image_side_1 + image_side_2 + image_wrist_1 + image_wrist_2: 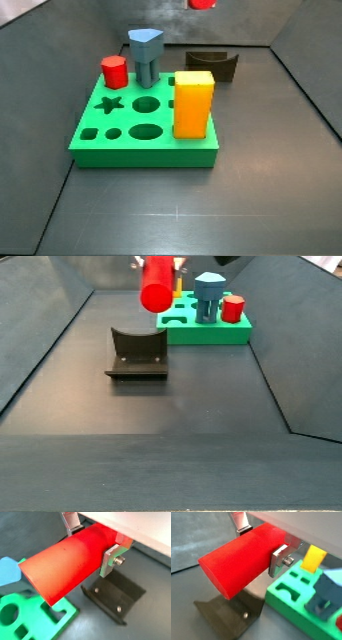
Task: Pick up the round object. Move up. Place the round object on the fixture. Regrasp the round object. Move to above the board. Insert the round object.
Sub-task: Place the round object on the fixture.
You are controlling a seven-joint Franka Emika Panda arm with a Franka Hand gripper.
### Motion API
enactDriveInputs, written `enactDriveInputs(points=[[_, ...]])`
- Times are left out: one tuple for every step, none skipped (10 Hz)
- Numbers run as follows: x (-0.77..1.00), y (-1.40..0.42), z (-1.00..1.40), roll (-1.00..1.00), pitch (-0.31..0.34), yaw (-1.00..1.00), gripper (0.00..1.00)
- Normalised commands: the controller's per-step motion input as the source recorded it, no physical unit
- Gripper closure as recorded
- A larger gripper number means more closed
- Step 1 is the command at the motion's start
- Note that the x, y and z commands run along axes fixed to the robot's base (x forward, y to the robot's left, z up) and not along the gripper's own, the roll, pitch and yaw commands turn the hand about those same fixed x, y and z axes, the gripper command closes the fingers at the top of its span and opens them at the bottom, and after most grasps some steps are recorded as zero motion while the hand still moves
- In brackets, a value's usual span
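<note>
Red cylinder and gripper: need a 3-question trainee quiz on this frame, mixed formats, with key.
1. True or false: the gripper is shut on the red cylinder, held off the floor.
2. Which piece stands at the green board's front corner in a side view? A) orange block B) red hexagonal peg C) blue-grey prism
3. Fill in: the fixture's notch holds ____.

Key: 1 true; 2 A; 3 nothing.

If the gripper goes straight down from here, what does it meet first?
Probably the fixture: the gripper holds the round object high above it. Depth is unclear; the board stands behind.
</note>
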Motion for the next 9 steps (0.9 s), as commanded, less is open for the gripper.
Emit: enactDriveInputs(points=[[0.65,0.0,0.06,-1.0,0.049,0.01,1.0],[0.52,0.02,0.03,-1.0,0.072,-0.01,1.0],[0.45,0.03,0.02,-1.0,0.086,-0.02,1.0],[0.27,0.04,0.0,-0.88,0.108,-0.05,1.0],[0.19,0.04,0.0,-0.76,0.108,-0.06,1.0],[0.07,0.04,-0.01,-0.52,0.094,-0.08,1.0],[0.04,0.04,0.0,-0.4,0.069,-0.09,1.0],[0.03,0.01,0.01,-0.22,0.033,-0.09,1.0],[0.12,0.13,-1.0,-1.0,0.214,-0.02,1.0]])
